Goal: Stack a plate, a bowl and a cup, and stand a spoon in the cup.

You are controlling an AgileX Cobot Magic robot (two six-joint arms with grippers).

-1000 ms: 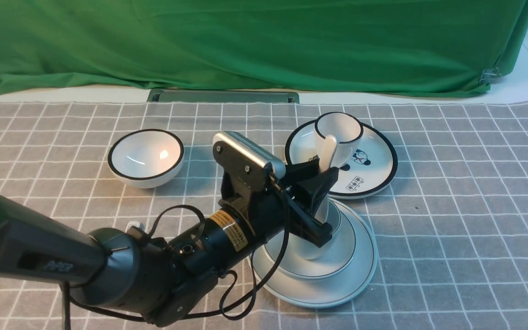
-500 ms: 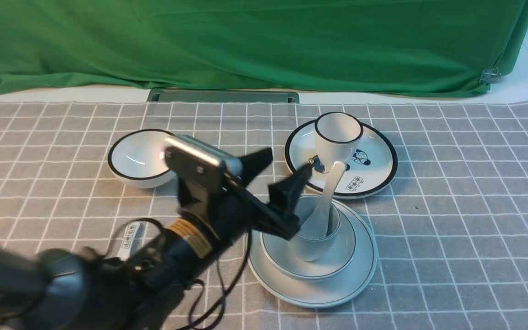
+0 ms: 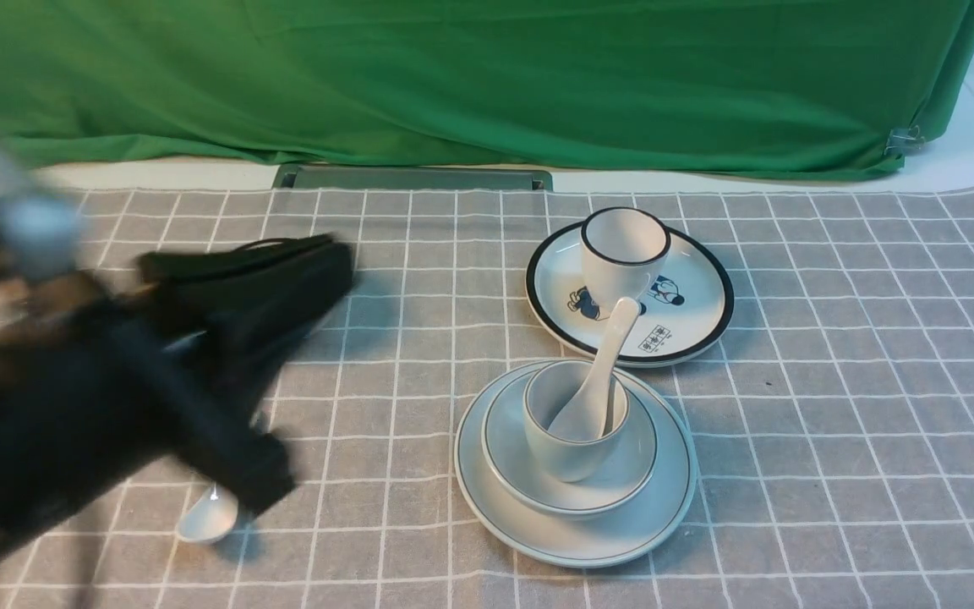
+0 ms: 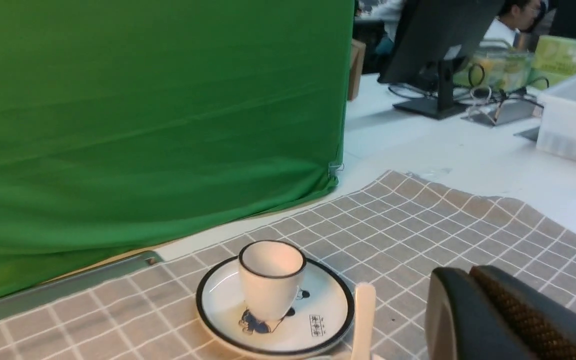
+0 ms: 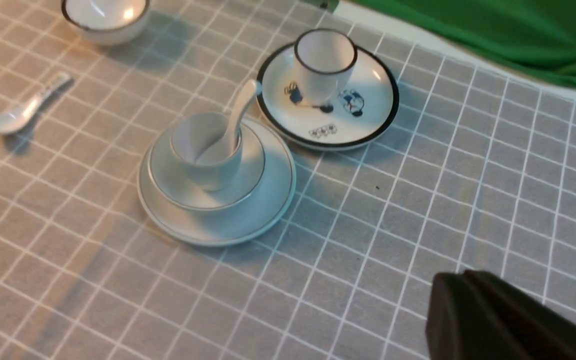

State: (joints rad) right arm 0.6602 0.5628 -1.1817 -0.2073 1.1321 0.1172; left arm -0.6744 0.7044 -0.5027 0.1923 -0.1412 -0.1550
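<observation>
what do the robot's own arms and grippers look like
The left gripper has dark, blunt fingers, one showing a brown, mesh-textured strip; in the front view its body is black, blurred, with a silvery-blue housing on top. Of the right gripper, only a dark, rounded finger part shows. Any markings or cables are too blurred to tell.

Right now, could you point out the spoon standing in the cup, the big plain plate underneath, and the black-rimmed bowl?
Spoon (image 3: 612,347): front view, on its handle.
Plain plate (image 3: 588,548): front view, near rim.
Black-rimmed bowl (image 5: 113,35): right wrist view, outer wall.
</observation>
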